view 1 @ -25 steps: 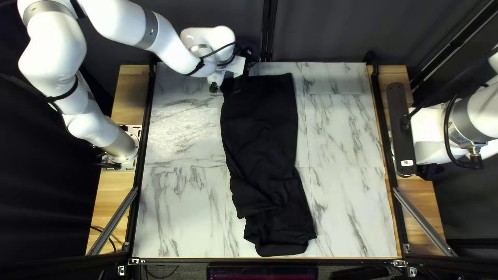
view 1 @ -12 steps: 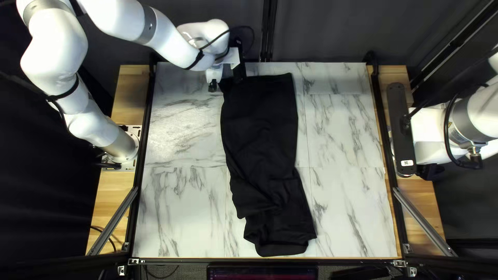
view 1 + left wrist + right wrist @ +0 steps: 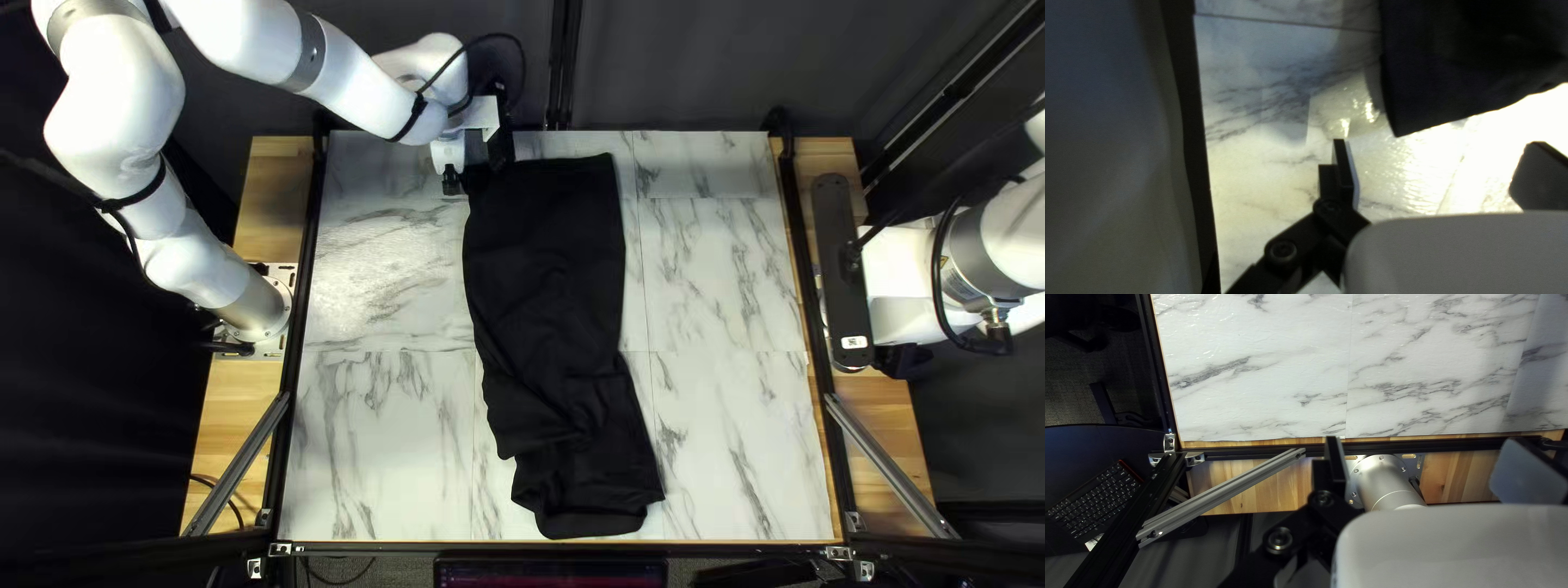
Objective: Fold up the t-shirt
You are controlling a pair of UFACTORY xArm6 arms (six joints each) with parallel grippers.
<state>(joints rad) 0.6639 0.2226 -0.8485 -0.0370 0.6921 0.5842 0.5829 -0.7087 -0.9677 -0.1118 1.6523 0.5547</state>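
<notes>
Left arm (image 3: 365, 103) shifted, black t-shirt (image 3: 550, 272) lying rumpled

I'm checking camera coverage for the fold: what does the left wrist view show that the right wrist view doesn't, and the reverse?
Only the left wrist view: a corner of the black T-shirt, ahead of the gripper.
Only the right wrist view: a keyboard, a silver metal brace and a round arm base.
Both: the marbled tabletop, and that arm's own gripper, open: left gripper, right gripper.
</notes>
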